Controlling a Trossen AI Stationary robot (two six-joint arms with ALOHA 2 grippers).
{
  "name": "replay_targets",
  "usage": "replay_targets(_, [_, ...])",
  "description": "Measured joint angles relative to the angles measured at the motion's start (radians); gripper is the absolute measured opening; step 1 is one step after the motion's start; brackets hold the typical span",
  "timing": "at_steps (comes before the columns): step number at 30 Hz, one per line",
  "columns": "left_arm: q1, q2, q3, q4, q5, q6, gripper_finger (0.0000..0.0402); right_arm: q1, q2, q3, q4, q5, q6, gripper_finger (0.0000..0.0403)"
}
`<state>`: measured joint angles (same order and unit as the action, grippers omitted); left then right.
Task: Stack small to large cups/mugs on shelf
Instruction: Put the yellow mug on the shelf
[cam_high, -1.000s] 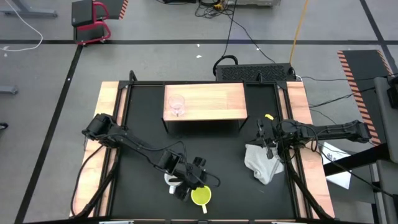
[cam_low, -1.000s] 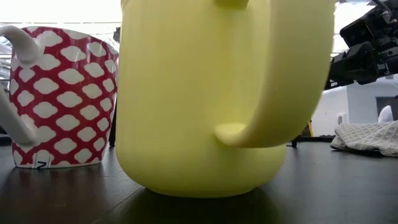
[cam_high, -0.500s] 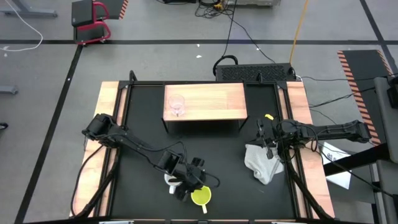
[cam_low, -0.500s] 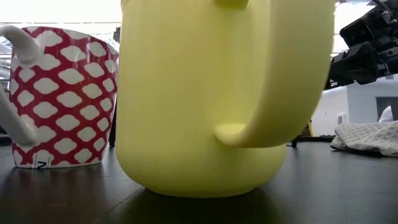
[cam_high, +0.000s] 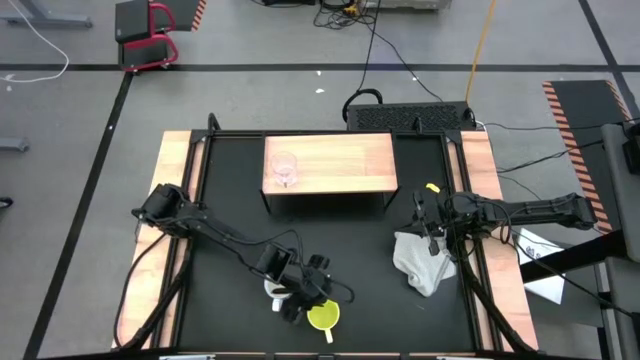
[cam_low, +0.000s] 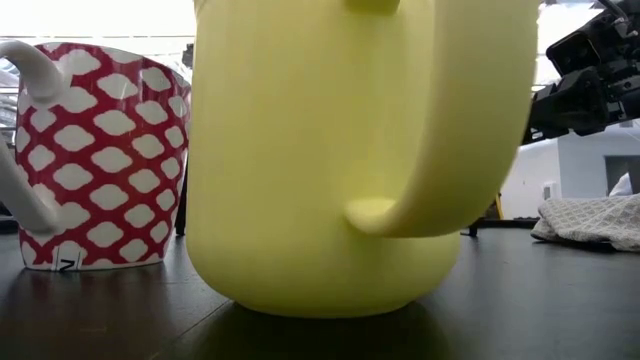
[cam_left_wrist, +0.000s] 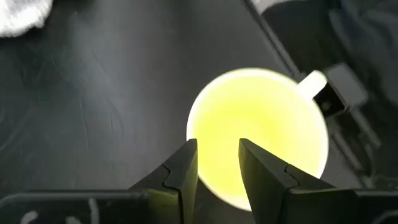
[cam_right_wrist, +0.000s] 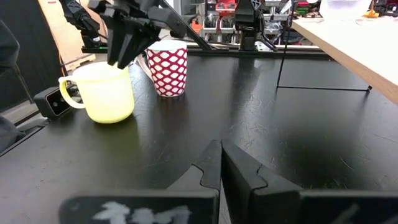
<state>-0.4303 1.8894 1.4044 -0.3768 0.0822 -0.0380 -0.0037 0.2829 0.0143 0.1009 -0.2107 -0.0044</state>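
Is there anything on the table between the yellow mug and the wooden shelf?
No, just bare black table lies between the yellow mug and the shelf, as the high view shows.

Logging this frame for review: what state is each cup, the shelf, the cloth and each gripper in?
Glass cup: upright on the shelf.
Yellow mug: upright on the table, not held.
Patterned mug: upright on the table, beside the yellow mug.
Cloth: crumpled on the table.
Left gripper: open, over the yellow mug's rim.
Right gripper: shut, empty.

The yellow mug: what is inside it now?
The yellow mug looks empty in the left wrist view; the left hand hovers open above it, its fingers covering part of the rim.
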Motion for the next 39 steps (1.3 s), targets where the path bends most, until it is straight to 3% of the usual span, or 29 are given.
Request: replay_targets(39, [0.001,0.000,-0.015,-0.019,-0.066,0.035,0.0120,0.000,0.000,0.000,0.000,0.000,0.001,0.0000])
